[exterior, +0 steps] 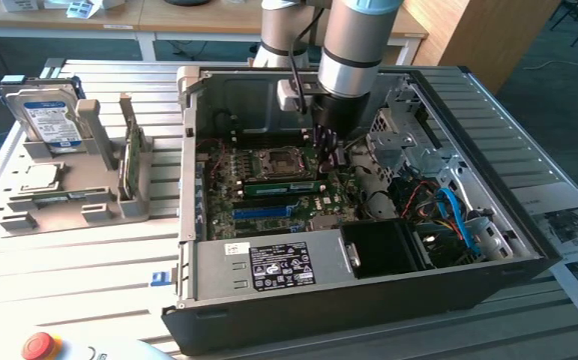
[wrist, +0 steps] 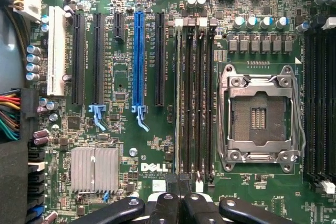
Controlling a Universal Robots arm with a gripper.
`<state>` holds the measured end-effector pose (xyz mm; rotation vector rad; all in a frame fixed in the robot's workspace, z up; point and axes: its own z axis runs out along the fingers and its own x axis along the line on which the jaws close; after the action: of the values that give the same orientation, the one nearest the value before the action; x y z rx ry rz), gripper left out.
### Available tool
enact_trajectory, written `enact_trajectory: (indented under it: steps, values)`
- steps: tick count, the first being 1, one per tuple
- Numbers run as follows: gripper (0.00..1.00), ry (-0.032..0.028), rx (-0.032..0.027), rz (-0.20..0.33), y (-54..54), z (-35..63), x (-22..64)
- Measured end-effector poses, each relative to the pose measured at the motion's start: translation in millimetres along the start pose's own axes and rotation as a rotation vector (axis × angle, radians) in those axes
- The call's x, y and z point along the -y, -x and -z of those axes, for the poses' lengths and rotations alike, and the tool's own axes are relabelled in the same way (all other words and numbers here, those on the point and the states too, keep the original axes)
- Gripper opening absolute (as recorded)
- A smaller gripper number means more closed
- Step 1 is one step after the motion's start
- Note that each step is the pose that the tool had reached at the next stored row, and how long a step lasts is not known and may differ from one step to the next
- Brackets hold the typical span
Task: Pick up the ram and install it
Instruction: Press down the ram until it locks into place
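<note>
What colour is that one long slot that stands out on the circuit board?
Bright blue. The long slot stands among black ones, clearest in the wrist view.

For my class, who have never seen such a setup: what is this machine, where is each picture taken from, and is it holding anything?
The machine is a robot arm ending in a pincer. The exterior view looks at an open computer case on a slatted table. The wrist view looks from the arm onto the motherboard, with its memory slots and empty processor socket. The pincer is shut over the board; nothing shows held in it. A ram stick stands in a grey holder, beside a hard drive.
</note>
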<state>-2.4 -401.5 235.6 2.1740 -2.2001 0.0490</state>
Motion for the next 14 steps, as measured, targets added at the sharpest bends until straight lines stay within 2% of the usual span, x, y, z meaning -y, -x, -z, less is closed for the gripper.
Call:
enact_trajectory:
  steps: [14]
  values:
    - [0.1, -0.0002, 0.0002, 0.0, 0.9, -7.7, 0.1]
